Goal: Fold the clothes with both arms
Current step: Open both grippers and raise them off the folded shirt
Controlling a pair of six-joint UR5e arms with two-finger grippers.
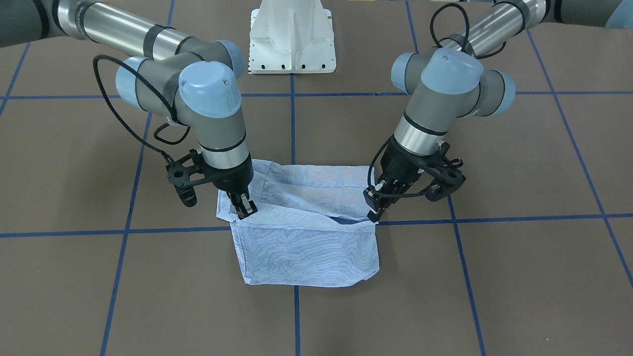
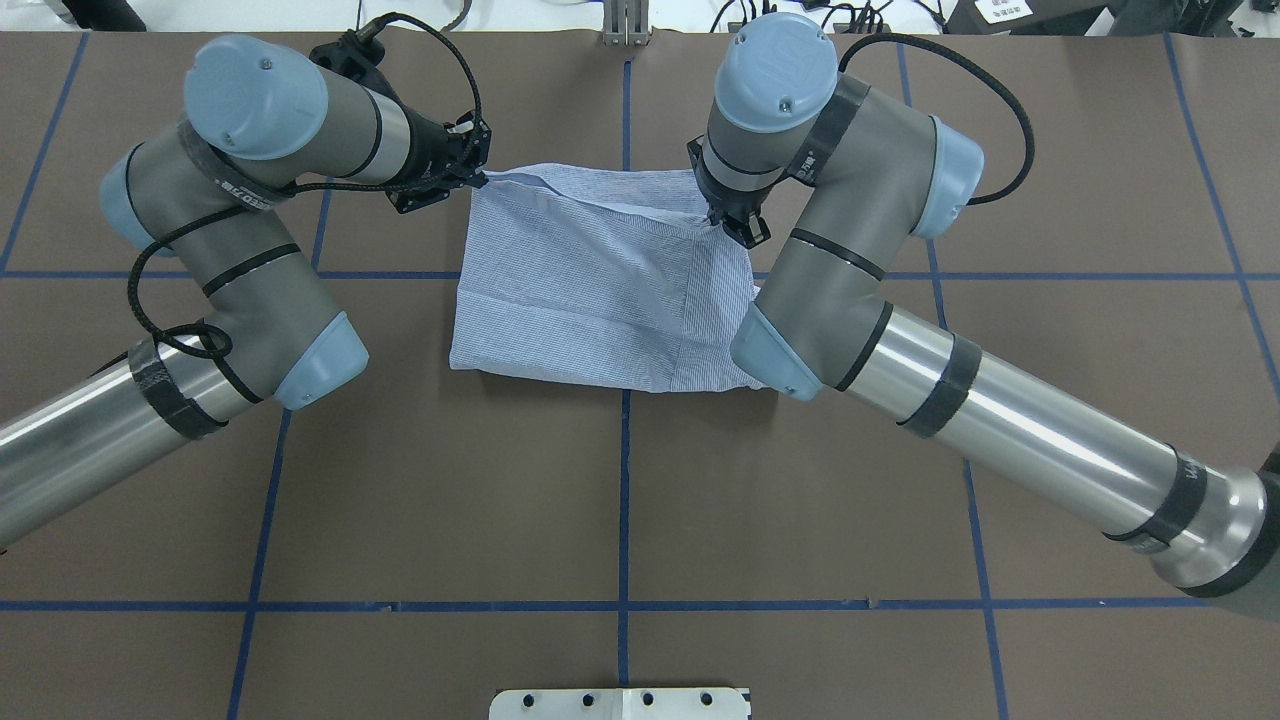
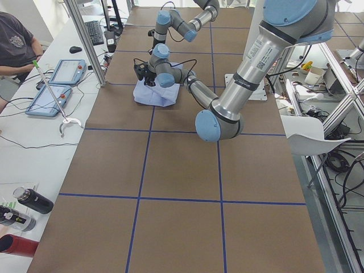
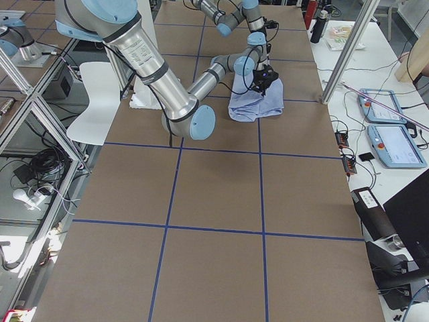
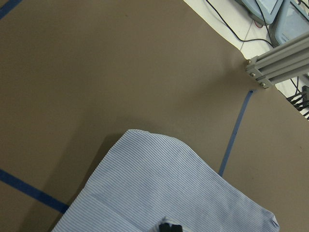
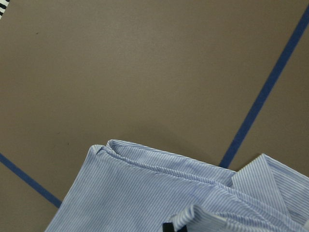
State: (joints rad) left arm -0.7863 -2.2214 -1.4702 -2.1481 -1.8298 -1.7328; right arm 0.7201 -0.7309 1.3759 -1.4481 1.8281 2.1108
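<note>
The light blue striped shirt [image 1: 306, 247] lies folded into a rough rectangle on the brown table, also seen from overhead [image 2: 590, 290]. My left gripper [image 1: 373, 211] is shut on the shirt's upper layer at one far corner [image 2: 480, 178], and the cloth rises slightly to it. My right gripper [image 1: 245, 207] is shut on the same layer at the other corner [image 2: 735, 226]. In each wrist view striped cloth [image 5: 164, 188] [image 6: 145, 193] fills the lower frame, and only a black fingertip peeks in at the bottom edge.
The white pedestal base [image 1: 292, 39] stands behind the shirt. Blue tape lines [image 2: 624, 500] grid the table. Beyond the far edge are an aluminium post [image 5: 277, 63], control tablets [image 3: 62, 71], bottles [image 3: 31, 199] and a seated person [image 3: 14, 40].
</note>
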